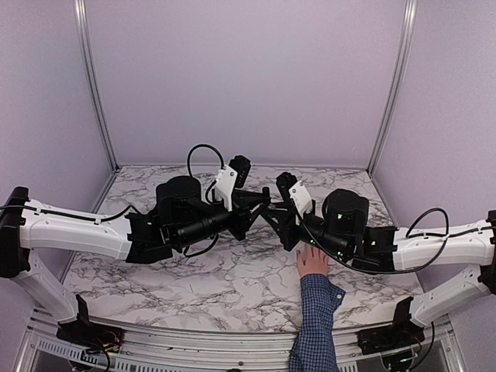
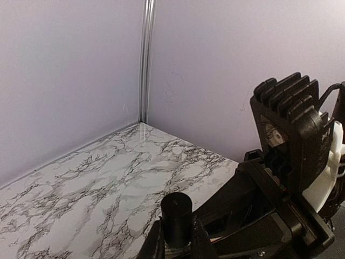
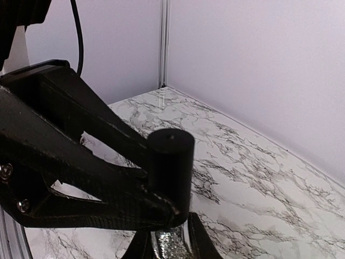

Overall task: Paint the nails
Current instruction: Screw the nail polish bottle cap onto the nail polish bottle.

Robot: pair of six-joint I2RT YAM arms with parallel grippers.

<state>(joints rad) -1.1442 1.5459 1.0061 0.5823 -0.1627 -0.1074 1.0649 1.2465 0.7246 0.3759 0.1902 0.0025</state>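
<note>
Two tools meet over the middle of the marble desk (image 1: 209,271). The right tool (image 3: 168,249) is clamped on a glittery bottle (image 3: 170,240), and the left tool (image 2: 176,244) is clenched on its black cap (image 3: 171,156). A pale hand (image 1: 312,262) in a blue checked sleeve (image 1: 316,318) lies flat, near and right of centre. Its nails are hidden beneath the right arm.

Marbled table (image 1: 194,287), hand (image 1: 312,262) resting on it
</note>
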